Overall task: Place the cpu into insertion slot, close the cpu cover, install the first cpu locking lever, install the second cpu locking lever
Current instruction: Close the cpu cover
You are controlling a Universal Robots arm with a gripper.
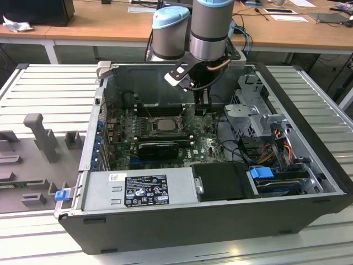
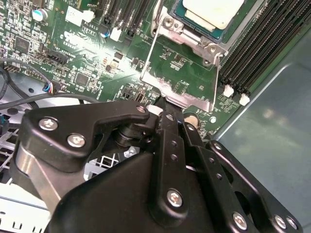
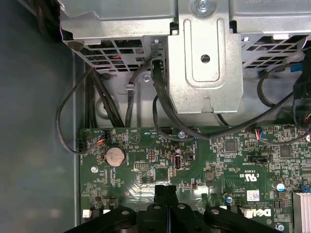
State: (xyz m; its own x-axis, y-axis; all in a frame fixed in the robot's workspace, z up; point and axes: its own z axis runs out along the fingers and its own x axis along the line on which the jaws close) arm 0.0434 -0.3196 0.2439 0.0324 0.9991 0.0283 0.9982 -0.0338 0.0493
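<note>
The cpu (image 2: pixel 214 9) lies flat in the insertion slot (image 2: pixel 210 48), a silver-rimmed socket on the green board. In the exterior view the cpu (image 1: pixel 164 124) shows at the board's middle, inside the open computer case. The cpu cover (image 2: pixel 182 96), a thin silver frame with a square cut-out, stands swung open from its hinge at the socket. My gripper (image 2: pixel 164 104) is at the cover's free edge, and its black fingers (image 3: pixel 165 191) are pressed together there. In the exterior view my gripper (image 1: pixel 201 106) hangs to the right of the socket.
Long black memory slots (image 2: pixel 262 43) flank the socket. A black expansion card (image 1: pixel 159 148) lies in front of it and a power supply (image 1: pixel 138 190) nearer still. A metal drive cage (image 3: pixel 204 58) with black cables (image 3: pixel 160 111) and the grey case wall (image 2: pixel 272 126) stand close by.
</note>
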